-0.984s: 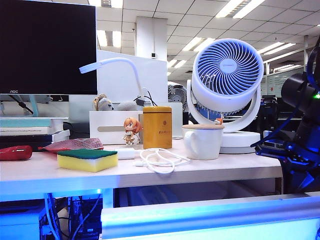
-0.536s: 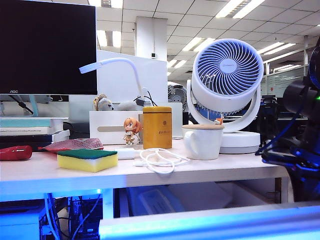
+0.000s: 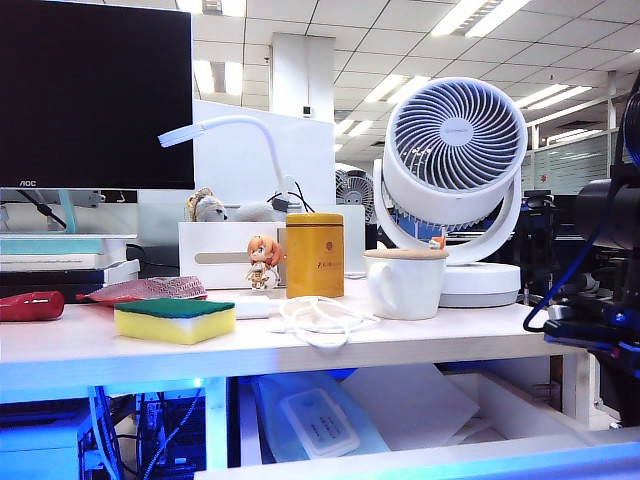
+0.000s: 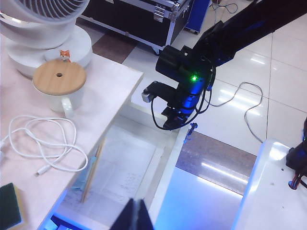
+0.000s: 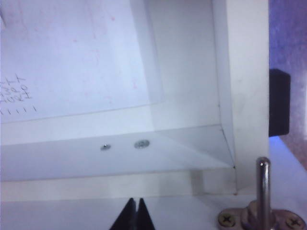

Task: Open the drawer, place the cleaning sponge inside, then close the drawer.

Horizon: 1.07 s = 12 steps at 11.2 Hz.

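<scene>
Two arms, three views. Exterior view: the drawer [image 3: 420, 420] is pulled out under the desk [image 3: 300, 350], papers and a light-blue pack of wipes inside, its blue-lit front rail along the bottom edge. The cleaning sponge [image 3: 175, 320] sits on the desk near the front edge, left side, green layer up, nothing touching it. Behind it lies a red woven pouch [image 3: 145, 289]. A white cable [image 3: 315, 320] is coiled mid-desk by the front edge, a white mug [image 3: 405, 283] with wooden lid right of it, a yellow tin [image 3: 315, 254] and small figurine [image 3: 264, 262] behind. A big white fan [image 3: 455, 160] stands at the back right, a dark monitor [image 3: 95, 95] at the back left. The right arm [image 3: 600, 300] is at the drawer's right end; its claw is not visible in this view.

Left wrist view: the left gripper [image 4: 135, 218] hangs high above the open drawer [image 4: 129, 167], fingertips pressed together, holding nothing. A corner of the sponge [image 4: 8, 206] shows on the desk. The mug [image 4: 60, 84] and cable [image 4: 43, 143] show too. The right arm [image 4: 187, 86] is down at the drawer's far end.

Right wrist view: the right gripper [image 5: 135, 215] has its tips closed together, nothing between them, right over the drawer's front rail at the inner corner [image 5: 192, 120]. Paper [image 5: 72, 57] lies inside the drawer. A metal key post [image 5: 262, 187] stands just beside the tips.
</scene>
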{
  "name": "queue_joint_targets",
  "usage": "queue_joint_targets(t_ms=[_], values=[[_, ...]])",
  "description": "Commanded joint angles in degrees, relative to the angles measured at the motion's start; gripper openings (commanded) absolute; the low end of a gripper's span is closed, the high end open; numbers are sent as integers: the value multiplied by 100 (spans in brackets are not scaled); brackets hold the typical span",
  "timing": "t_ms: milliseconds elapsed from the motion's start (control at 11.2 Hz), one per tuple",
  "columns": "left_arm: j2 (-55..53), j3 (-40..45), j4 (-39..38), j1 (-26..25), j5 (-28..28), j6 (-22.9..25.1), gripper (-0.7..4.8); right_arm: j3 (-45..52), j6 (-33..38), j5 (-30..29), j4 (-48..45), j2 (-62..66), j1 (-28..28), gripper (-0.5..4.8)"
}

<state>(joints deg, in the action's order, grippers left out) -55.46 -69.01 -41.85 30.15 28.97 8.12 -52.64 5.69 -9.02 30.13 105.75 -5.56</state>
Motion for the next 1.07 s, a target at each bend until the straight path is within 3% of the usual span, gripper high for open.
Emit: queue_joint_targets(t_ms=[89, 1073], values=[[9, -13, 35, 0, 42, 4, -5, -9, -17, 13, 612, -13, -11, -9], [15, -13, -76, 0, 46, 2, -5, -11, -289, 55, 1537, -35, -11, -9]])
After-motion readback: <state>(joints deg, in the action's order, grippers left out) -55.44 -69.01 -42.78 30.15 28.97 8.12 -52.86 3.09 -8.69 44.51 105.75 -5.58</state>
